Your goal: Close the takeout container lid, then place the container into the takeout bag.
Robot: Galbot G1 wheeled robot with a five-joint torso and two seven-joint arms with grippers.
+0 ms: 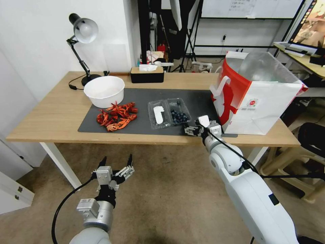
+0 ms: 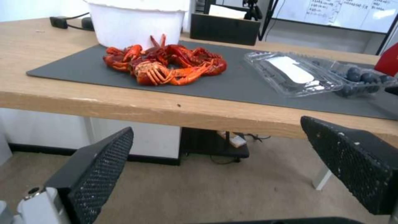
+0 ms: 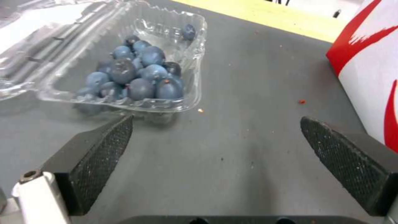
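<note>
**Reaching for the open container**

Hovering below the desk's (image 1: 50, 115) near edge, the left end effector (image 1: 116, 166) is spread and empty. The right end effector (image 1: 192, 129), also spread, sits low over the mat just beside the container (image 1: 178, 112). The lid (image 1: 158, 114) lies flat open toward the robot's left, so the clamshell's long axis runs left-right. Nothing is done yet: closing and bagging remain. The bag (image 1: 260, 98) stands open at far right.
</note>
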